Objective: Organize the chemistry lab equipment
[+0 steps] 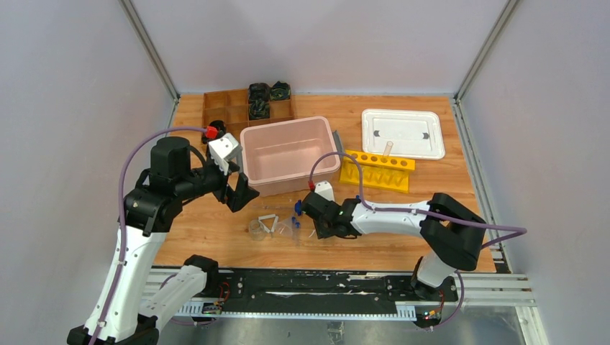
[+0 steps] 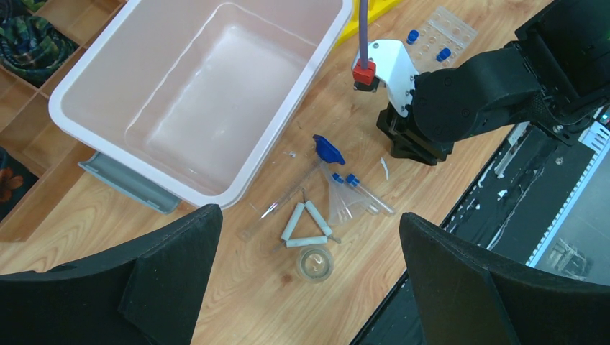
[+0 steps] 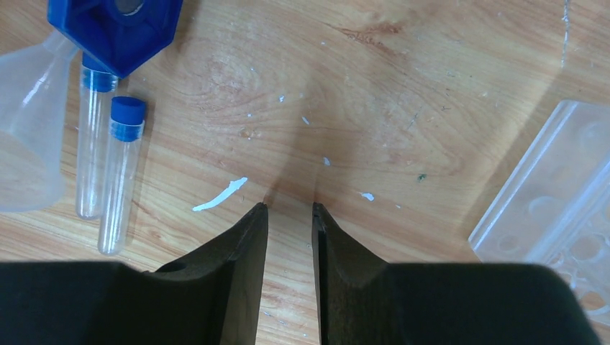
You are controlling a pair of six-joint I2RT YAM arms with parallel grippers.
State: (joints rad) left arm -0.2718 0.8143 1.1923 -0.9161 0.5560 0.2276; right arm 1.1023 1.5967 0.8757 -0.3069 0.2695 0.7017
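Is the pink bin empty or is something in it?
Empty. The bin shows a bare floor in the left wrist view; the tubes and white triangle lie on the table beside it.

One white wire triangle [image 2: 306, 226] is laid just beside a small clear beaker [image 2: 314, 264]. Two blue-capped clear tubes [image 2: 365, 194] are laid to its right. A pink bin [image 2: 108, 136] is placed upper left. The left gripper [image 2: 309, 213] is spread wide.

Light bright and even, coming from above. Soft short shadows under my arms on table [image 1: 216, 237]. Gentle shine inside pink bin [image 2: 144, 72], upper left of left wrist view. Top view a bit grainy, small clear things hard to see. My right fingers [image 3: 230, 287] black, edges fuzzy at bottom of frame; wood grain above sharp.
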